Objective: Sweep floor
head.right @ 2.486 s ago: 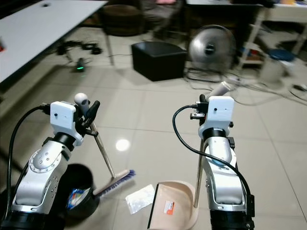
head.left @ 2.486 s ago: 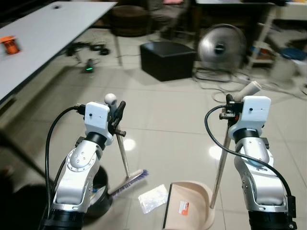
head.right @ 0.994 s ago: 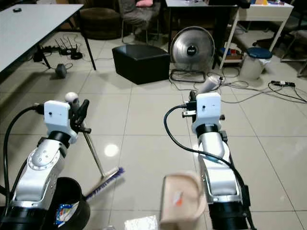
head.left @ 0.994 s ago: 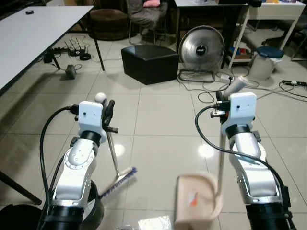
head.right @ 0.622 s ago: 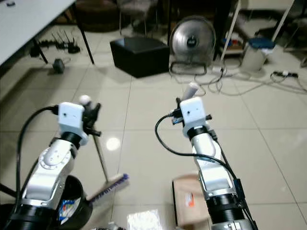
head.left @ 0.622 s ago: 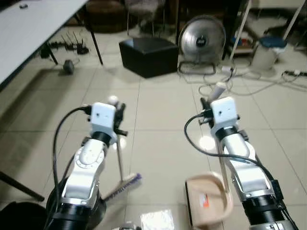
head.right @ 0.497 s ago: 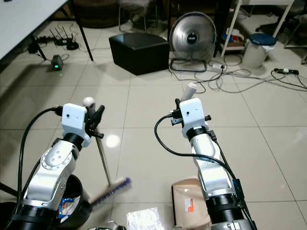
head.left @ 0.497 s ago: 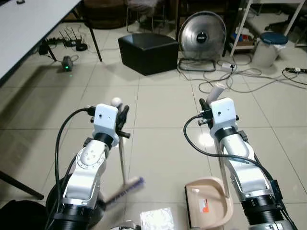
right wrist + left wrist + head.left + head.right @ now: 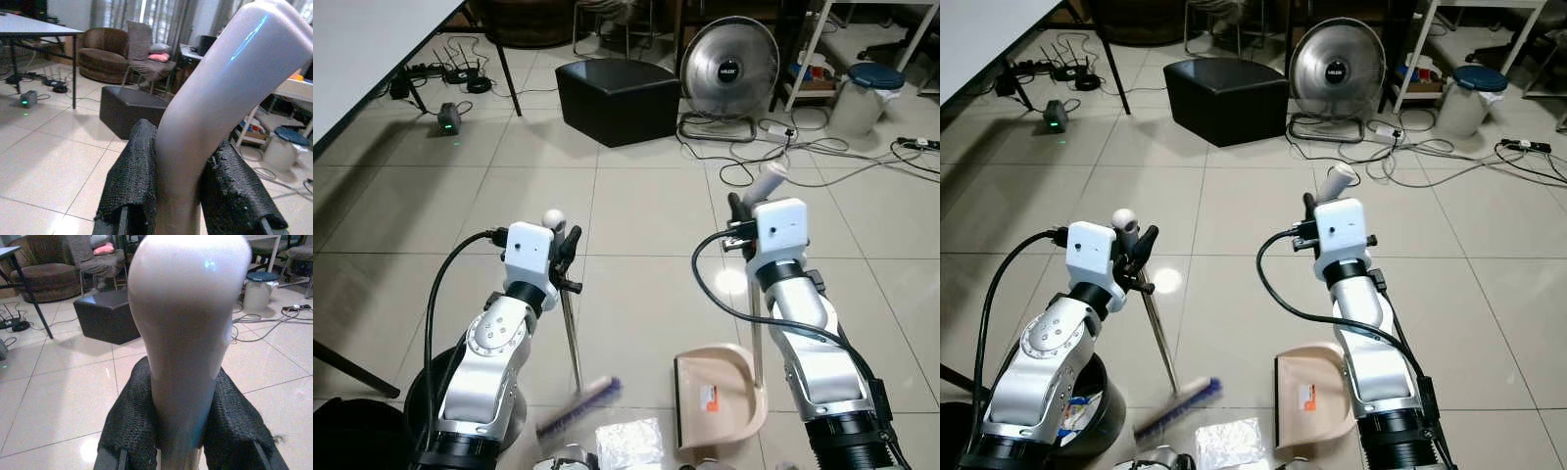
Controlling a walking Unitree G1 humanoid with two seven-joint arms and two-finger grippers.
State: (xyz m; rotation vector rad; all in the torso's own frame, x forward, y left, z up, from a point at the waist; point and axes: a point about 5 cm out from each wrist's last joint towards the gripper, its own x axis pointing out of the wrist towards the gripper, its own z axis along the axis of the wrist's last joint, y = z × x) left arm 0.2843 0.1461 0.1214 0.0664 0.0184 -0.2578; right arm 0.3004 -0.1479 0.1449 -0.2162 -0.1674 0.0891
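Beige dustpan (image 9: pixel 720 397) empty; crumpled wrapper (image 9: pixel 628 442) beside it.

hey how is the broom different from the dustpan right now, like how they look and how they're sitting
The broom leans, its purple-bristled head blurred beside the white litter; the dustpan sits with its beige scoop on the tiles and its pole upright. The broom's handle ends in a round knob; the dustpan's ends in a bent grip. The left gripper holds the broom, the right gripper the dustpan. Both have thin metal poles.
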